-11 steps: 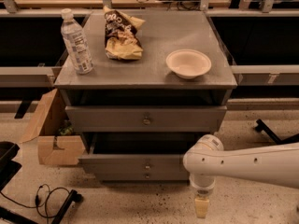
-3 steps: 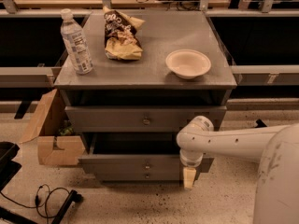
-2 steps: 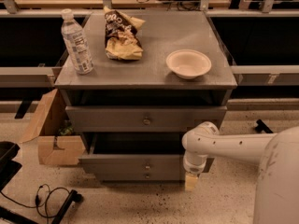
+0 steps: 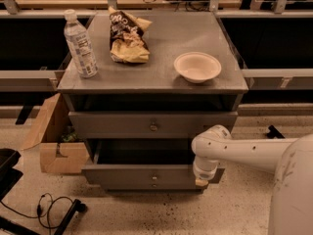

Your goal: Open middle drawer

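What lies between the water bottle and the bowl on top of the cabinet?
In the camera view, a crumpled chip bag lies between the water bottle and the bowl. The gripper is lower, at the right end of the middle drawer.

We see our arm (image 4: 254, 153) as smooth white tubing with a rounded joint cap (image 4: 211, 140), widening into a broad white shell (image 4: 293, 190) at four o'clock, and ending in what seems a tan-tipped gripper (image 4: 201, 181) at five o'clock.
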Tool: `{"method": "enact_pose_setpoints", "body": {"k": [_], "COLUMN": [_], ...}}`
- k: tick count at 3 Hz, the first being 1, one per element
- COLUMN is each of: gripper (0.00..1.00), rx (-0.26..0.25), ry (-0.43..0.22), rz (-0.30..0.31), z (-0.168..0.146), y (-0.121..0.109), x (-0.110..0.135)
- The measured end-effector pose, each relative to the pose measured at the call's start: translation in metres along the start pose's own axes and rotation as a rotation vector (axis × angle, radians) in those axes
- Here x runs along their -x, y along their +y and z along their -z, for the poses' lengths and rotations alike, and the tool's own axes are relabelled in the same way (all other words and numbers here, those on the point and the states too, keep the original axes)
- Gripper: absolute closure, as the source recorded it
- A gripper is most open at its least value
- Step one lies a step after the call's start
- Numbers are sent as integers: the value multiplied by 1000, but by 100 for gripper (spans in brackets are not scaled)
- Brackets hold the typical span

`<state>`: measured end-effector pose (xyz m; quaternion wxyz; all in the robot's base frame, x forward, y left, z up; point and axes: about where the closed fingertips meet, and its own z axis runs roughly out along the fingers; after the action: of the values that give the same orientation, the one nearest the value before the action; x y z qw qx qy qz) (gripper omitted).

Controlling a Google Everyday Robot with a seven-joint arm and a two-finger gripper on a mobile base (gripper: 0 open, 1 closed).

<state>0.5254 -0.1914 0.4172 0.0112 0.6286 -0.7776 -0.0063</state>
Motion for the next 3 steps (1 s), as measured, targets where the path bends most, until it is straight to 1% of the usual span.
{"method": "enact_pose_setpoints", "body": {"k": [1, 2, 3], "gripper": [96, 100, 100], "rx": [0, 0, 0], "ry": [0, 0, 0], "rz": [0, 0, 0], "z": [5, 11, 17], "y": [0, 0, -2], "x": [0, 0, 1]}}
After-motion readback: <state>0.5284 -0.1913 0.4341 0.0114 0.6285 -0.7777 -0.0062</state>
